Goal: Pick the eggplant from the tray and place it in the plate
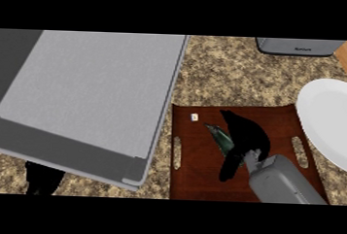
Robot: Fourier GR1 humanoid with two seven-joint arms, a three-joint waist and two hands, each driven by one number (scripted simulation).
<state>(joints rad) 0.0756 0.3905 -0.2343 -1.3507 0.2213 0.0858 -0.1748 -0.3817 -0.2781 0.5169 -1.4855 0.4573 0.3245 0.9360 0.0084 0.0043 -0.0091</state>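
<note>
So the robot is right in the grab step. Its right hand (242,136) comes in from the lower right of the frame, grey forearm and all, and sits over the middle of the dark red-brown tray (277,117) at lower centre. The black fingers (232,167) curl down and around the eggplant (222,138), which shows as a dark greenish sliver poking out on the hand's left side, but the hand still looks open around it (most of the eggplant is hidden under the hand, so how well it's seated is anyone's guess). The eggplant seems to be still on the tray; hard to tell from straight above.

The white plate (327,119) sits at the right edge of the frame, just beside the tray, partly cut off. A big grey flat-topped object (84,86) fills the upper left, standing above the speckled worktop (228,72), and there's a grey appliance (297,47) at the top right.

The left hand (43,178) is only a dark shape at the lower left, half under the grey object's edge; its pose can't be made out.

Next move probably calls for closing the hand, then a lift clear of the tray's rim, then a short carry to the right over the plate before letting go.
</note>
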